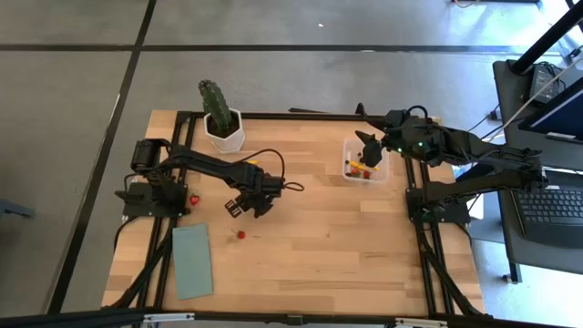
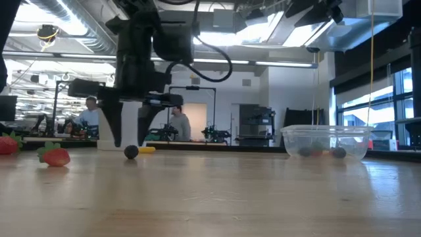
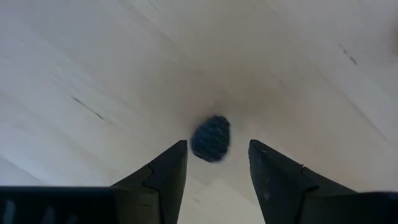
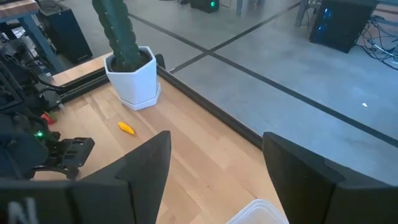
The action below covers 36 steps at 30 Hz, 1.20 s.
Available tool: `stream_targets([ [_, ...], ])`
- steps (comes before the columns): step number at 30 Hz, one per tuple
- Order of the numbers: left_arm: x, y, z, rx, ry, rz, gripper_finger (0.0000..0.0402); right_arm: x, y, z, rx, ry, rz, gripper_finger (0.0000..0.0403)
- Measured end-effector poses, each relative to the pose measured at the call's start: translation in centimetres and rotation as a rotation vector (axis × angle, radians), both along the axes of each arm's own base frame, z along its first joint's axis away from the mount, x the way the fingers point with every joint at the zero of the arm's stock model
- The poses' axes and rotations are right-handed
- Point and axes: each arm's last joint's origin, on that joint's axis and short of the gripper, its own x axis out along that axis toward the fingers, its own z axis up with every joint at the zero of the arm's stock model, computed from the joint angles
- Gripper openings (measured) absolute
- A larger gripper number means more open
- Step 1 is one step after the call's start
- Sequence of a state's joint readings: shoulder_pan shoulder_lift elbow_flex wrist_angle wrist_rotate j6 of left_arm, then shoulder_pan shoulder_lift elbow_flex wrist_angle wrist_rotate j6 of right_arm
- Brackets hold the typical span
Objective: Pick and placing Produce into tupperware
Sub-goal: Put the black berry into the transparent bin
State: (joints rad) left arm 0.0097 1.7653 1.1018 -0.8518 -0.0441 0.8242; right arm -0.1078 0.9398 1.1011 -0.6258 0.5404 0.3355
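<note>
Two arms in frame; I log the left one at work. The left gripper [image 1: 240, 208] hangs low over the middle-left of the table [image 1: 319, 255], fingers [image 3: 163, 171] spread, with a dark round berry [image 3: 210, 138] lying on the wood in the gap between the tips; I see no contact with either finger. From table height the same berry [image 2: 131, 152] sits on the surface just beside the lowered fingers, with a yellow piece [image 2: 147, 149] close behind it.

The right gripper [image 1: 369, 148] is held over the tupperware [image 1: 364, 160] at the right rear of the table, fingers [image 4: 143, 165] parted and nothing between them. The tupperware already holds several produce pieces: I make out red and yellow-orange ones from above and dark round ones through its clear wall [image 2: 327, 141].

Loose produce on the table: a red strawberry piece [image 1: 241, 234] just in front of the left gripper, another red piece [image 1: 194, 199] near the left arm's base, and a yellow-orange piece [image 4: 126, 129] near the white pot [image 1: 224, 132] with the green cactus [image 1: 215, 100]. A flat green pad [image 1: 192, 261] lies at front left.

People show in the room beyond the table.
</note>
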Motion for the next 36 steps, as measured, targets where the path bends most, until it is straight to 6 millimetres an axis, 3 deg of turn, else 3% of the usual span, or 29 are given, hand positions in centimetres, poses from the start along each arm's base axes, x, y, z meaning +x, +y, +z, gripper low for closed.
stream_targets([
  [13, 0.5, 0.0, 0.0, -0.012, -0.053, -0.001, 0.0162, 0.0, 0.0, 0.0, 0.0, 0.0, 0.0, 0.0255],
  [23, 0.8, -0.2, -2.0, -0.03, 0.018, -0.003, 0.0154, 0.0, 0.0, 0.0, 0.0, 0.0, 0.0, 0.0255],
  [36, 0.8, 0.7, -2.5, -0.048, 0.053, 0.026, 0.014, 0.0, 0.0, 0.0, 0.0, 0.0, 0.0, 0.0255],
])
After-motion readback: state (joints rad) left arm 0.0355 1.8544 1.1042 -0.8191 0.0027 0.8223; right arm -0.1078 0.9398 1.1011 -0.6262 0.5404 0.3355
